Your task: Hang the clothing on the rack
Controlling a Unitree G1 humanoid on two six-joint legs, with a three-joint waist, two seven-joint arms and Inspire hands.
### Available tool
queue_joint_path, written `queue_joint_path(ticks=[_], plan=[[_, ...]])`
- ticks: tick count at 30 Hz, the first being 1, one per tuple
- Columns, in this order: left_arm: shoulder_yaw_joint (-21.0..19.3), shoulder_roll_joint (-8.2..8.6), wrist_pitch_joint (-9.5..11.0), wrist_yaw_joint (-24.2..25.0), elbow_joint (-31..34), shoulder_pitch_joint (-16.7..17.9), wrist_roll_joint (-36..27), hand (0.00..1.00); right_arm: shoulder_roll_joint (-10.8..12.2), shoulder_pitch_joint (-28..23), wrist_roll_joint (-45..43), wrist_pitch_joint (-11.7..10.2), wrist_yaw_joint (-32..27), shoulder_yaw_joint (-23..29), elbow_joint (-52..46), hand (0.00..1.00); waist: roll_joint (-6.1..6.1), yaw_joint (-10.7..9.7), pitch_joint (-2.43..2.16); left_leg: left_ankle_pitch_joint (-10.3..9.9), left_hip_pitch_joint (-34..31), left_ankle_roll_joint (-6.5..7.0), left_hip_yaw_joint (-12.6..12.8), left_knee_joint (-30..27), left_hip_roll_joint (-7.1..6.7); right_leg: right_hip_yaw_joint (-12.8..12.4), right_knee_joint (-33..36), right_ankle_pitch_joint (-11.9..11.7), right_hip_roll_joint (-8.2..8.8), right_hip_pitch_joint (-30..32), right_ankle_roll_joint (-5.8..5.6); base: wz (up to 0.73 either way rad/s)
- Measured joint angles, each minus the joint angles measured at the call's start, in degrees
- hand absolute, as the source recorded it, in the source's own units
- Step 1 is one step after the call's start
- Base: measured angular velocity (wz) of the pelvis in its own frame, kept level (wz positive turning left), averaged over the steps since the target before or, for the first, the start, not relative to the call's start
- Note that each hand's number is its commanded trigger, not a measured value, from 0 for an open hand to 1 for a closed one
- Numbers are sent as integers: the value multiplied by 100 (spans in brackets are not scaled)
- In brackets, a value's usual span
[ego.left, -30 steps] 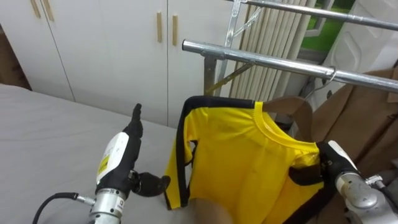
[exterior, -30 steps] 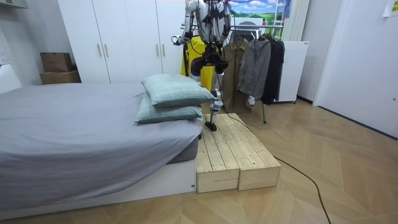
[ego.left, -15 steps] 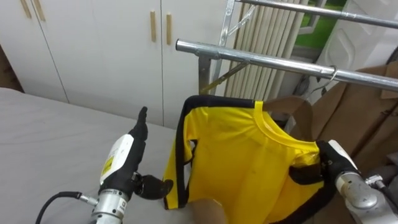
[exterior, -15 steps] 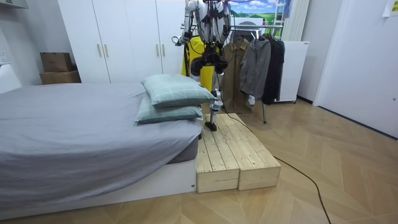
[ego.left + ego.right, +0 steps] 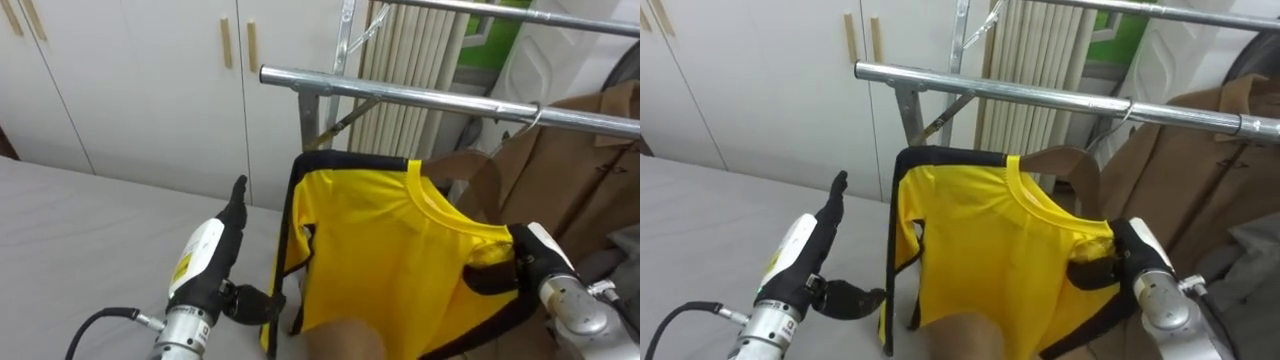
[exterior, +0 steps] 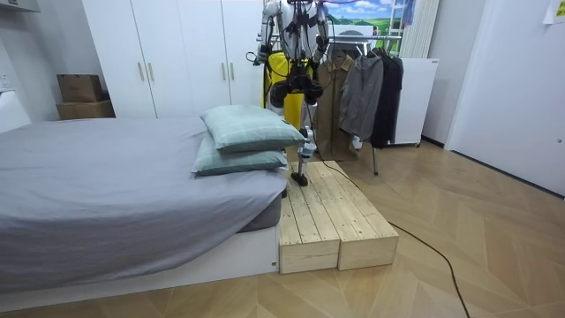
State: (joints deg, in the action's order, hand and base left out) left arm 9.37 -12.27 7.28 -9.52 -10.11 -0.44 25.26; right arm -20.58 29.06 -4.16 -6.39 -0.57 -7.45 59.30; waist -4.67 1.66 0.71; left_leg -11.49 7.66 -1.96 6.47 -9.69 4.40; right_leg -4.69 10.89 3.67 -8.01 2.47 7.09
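- Standing beside a wide bed with a grey cover, tall white wardrobe doors ahead on the left, feet on the far end of a pale wooden plank platform.
- Spanning the top of the eye views: a shiny metal rail, with a brown coat hung from it at the right.
- Held up just below that rail and in front of the coat: a yellow long-sleeved shirt with black trim; cannot tell whether it is hooked on.
- Right hand: dark fingers curled tight on the shirt's right shoulder.
- Left hand: fingers straight, pointing up, thumb out toward the shirt's black side edge, holding nothing.
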Motion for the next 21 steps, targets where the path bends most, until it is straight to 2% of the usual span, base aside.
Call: queue_joint_path(ticks=[4, 8, 15, 21], plan=[[-1, -28, 0, -2, 0, 0, 21, 0, -12, 0, 428, -1, -2, 36, -19, 0, -1, -14, 0, 0, 5, 0, 48, 2, 3, -49, -6, 5, -12, 3, 2, -4], [0, -30, 0, -4, 0, 0, 15, 0, -14, 0, 437, 14, -2, 35, -121, 0, -1, -29, 0, 0, 10, 0, 141, 6, 5, -127, -11, 4, -24, 15, 1, -10], [0, -73, -8, -4, 0, -1, 27, 0, -13, 1, 394, 11, -58, 34, -178, 0, 3, -111, 0, 0, 10, 1, 143, 19, -2, -176, 2, 3, -30, 38, 1, -3], [6, -75, -110, -4, -4, 0, 26, 0, -13, 1, 390, 0, -147, 37, -217, 0, 61, -134, 17, 0, 5, 1, 158, 20, -5, -209, 1, 4, -39, 55, -2, -2]])
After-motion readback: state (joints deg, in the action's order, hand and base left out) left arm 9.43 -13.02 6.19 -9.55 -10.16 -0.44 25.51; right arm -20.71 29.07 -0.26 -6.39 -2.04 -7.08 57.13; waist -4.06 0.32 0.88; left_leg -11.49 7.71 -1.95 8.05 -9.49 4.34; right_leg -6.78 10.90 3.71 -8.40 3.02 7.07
